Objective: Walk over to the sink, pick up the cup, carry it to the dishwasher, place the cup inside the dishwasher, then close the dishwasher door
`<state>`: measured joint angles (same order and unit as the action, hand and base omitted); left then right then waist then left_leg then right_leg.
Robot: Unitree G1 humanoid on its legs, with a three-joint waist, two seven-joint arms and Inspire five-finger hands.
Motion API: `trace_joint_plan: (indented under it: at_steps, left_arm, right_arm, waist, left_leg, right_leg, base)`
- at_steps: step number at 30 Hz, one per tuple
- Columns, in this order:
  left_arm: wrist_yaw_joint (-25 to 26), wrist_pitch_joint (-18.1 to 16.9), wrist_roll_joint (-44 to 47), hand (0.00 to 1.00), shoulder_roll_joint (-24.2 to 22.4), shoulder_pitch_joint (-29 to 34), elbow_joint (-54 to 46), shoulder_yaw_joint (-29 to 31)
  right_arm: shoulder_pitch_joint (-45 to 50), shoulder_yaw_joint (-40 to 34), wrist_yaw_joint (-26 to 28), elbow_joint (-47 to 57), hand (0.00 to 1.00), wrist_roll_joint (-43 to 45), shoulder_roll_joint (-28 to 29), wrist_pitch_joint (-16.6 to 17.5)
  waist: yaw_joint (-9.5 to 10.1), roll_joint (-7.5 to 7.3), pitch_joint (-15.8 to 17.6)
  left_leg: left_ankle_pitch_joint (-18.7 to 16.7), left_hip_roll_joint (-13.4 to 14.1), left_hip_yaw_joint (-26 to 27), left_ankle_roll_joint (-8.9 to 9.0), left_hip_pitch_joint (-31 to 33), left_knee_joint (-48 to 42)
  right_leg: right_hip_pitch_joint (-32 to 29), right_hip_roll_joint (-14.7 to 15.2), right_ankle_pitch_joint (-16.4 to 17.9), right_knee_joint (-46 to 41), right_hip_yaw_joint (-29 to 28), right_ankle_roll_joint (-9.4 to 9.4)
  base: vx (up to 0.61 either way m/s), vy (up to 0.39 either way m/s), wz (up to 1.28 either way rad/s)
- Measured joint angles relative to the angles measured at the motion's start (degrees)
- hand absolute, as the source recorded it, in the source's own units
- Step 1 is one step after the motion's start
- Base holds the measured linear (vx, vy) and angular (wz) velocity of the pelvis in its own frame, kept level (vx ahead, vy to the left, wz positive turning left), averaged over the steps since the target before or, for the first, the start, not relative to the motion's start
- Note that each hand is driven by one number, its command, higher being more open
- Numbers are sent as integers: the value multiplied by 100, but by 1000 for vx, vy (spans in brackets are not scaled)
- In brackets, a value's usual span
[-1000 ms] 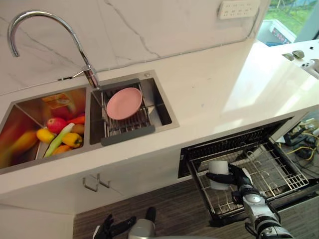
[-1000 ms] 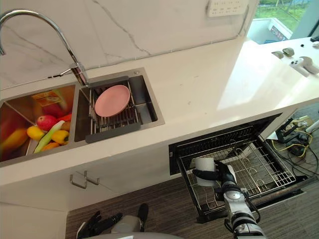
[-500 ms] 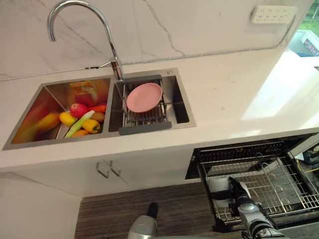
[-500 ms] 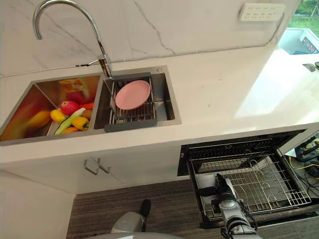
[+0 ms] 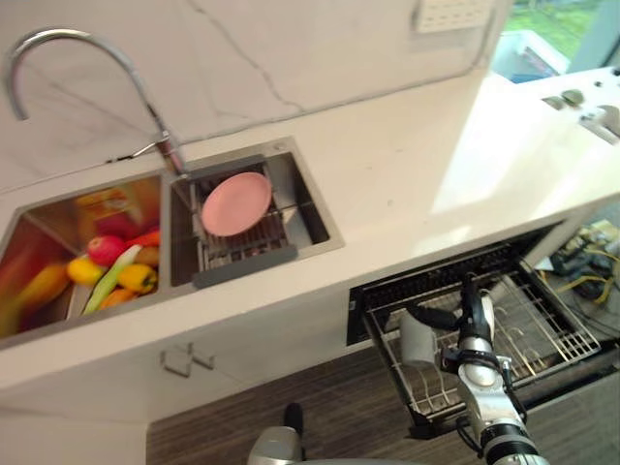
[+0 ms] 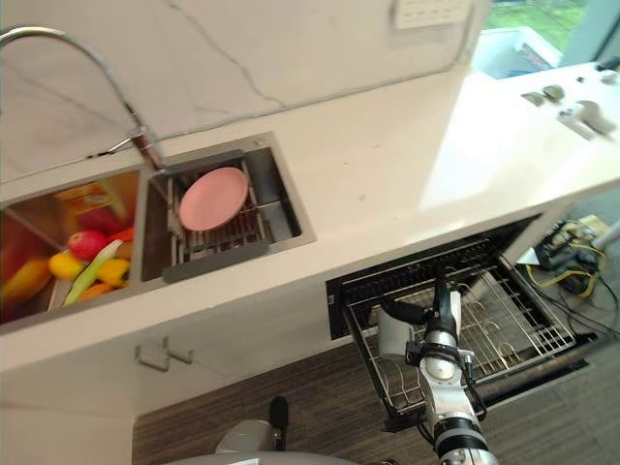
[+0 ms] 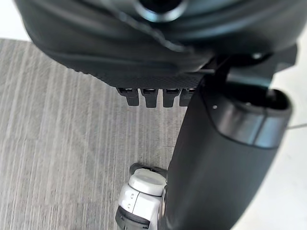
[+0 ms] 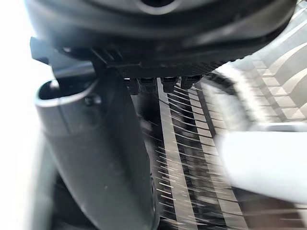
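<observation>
Since cup [image 5: 417,337] sits in dishwasher rack [image 5: 552,334], I judge placing done; right hand [image 5: 472,312] at its 3 o'clock, fingers straight, holding nothing; left hand [image 7: 216,153] idle, relaxed. Closing step left.

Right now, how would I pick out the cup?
Find the open dishwasher under the white counter, right of the sink. At the left end of its pulled-out wire rack sits a pale cup beside the robot's dark hand, the only dish there.

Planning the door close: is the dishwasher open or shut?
Open. The dishwasher has its rack pulled out below the counter, with the cup in it by the right hand.
</observation>
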<state>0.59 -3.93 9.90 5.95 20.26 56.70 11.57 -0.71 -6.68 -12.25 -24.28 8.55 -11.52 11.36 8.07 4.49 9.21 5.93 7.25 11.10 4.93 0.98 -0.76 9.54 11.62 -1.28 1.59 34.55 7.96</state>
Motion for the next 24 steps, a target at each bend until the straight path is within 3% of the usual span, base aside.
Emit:
trace_joint_plan:
  at_steps: [4,7,9,13,14,16,17,19,23,24]
  left_arm:
    - [268,38,30,100,-166,0,-49,287]
    - [438,30,212,100,-460,-3,-226,624]
    - [456,7,277,100,-552,-2,-275,709]
    - [593,37,371,100,-716,53,-401,715]
    - [673,59,399,100,-765,104,-465,714]
    - [741,95,483,100,-824,113,-484,716]
    - [837,117,481,100,-899,107,-525,719]
    - [881,114,461,100,-882,101,-544,704]
    - [905,127,342,100,-806,53,-520,602]
    - [895,175,336,100,-795,20,-496,584]
  right_arm:
    - [458,-160,968,1175,100,1205,485,287]
    - [652,-80,1849,2047,100,2197,821,314]
    - [675,43,2440,2632,100,2774,993,312]
    - [661,554,3506,3701,100,3760,1170,315]
    - [631,846,3689,3802,100,3910,1199,317]
    - [545,1308,3825,3822,100,3974,1182,315]
    - [438,1776,3886,3814,100,3979,1171,268]
    - [339,2037,3903,3787,100,3978,1164,242]
    - [-76,2047,3642,3481,100,3978,892,347]
    - [-236,1869,3521,3266,100,4049,760,369]
  waist:
    - [-141,-21,-17]
    - [-201,-13,-21]
    - [-240,-6,-33]
    - [-268,71,-281]
    - [-265,47,-354]
    - [-231,57,-409]
    - [-175,62,-441]
    - [-175,43,-458]
    - [-182,-28,-505]
    - [-191,-73,-485]
  left_leg:
    - [-420,266,240,35,135,-776]
    - [-746,575,234,-40,348,-1682]
    - [-781,683,206,-69,346,-1923]
    - [-759,666,188,-35,184,-1452]
    - [-674,611,110,92,178,-1305]
    - [-622,537,-47,167,182,-1242]
    - [-606,469,-16,169,203,-1230]
    - [-567,397,68,119,256,-1231]
    - [-216,61,245,-139,427,-985]
    - [-180,-41,299,-292,358,-762]
  right_leg:
    - [9,-133,-58,144,-391,-57]
    - [156,-337,-122,329,-570,-149]
    - [228,-383,-91,358,-642,-202]
    - [156,-424,-4,367,-630,-230]
    - [82,-391,-7,368,-642,-224]
    - [11,-335,-20,368,-729,-206]
    - [-47,-260,-57,366,-760,-183]
    - [-60,-177,-125,365,-704,-154]
    - [-7,132,-214,356,-256,-47]
    - [-7,228,-278,314,-124,-67]
  base:
    - [67,-54,-54]
    - [-3,-68,-44]
    - [-40,-41,-24]
    - [-11,-4,-2]
    - [0,0,0]
    - [16,56,-16]
    - [18,72,-16]
    - [0,79,19]
    - [-31,72,62]
    - [-27,113,52]
